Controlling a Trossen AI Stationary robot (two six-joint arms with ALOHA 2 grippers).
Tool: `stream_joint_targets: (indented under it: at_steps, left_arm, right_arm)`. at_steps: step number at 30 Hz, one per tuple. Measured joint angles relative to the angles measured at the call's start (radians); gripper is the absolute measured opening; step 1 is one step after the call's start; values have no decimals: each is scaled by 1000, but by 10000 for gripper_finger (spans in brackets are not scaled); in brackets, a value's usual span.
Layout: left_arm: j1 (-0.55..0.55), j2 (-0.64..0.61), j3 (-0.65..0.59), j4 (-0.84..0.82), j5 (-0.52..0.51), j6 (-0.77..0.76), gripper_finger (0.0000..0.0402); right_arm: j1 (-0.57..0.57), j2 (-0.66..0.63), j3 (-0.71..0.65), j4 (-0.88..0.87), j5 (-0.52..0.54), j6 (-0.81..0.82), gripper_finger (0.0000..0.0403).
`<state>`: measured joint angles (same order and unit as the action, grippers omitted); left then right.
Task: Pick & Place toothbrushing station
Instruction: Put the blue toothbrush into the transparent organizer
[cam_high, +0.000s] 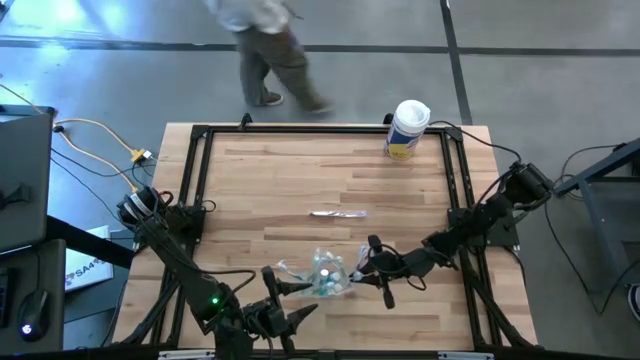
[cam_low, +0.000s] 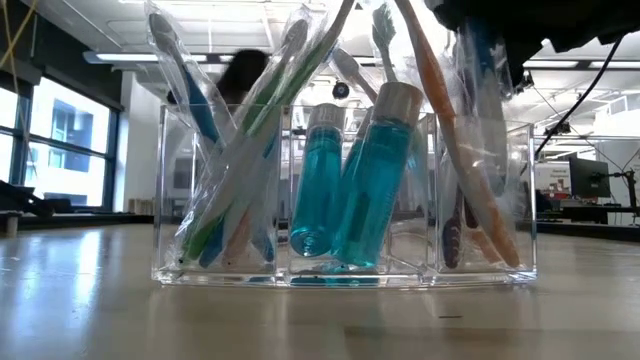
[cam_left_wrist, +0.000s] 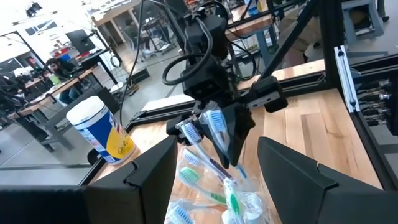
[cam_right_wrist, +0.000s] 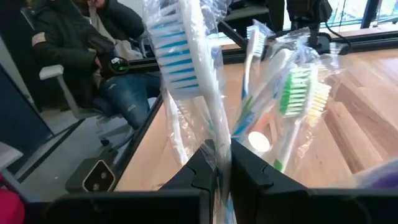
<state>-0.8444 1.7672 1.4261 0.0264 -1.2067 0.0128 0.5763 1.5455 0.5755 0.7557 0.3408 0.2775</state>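
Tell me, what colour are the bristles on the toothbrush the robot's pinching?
Blue and white, seen best in the right wrist view: toothbrush.

Bright, uneven light filled the room. Glare bleached the floor (cam_high: 60, 40) at the high view's upper left, where a walking person (cam_high: 265, 45) showed motion-blurred at upper centre.

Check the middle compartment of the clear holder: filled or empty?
Filled. In the low view the clear holder's middle compartment holds leaning tubes of teal liquid; wrapped toothbrushes stand in the compartments beside it.
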Motion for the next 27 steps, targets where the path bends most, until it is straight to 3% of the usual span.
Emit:
stream_joint_targets:
  at_steps: [27]
  left_arm:
    - [0,1,0,-8,2,-21,221]
  right_arm:
    - [-16,0,0,-42,-29,66,17]
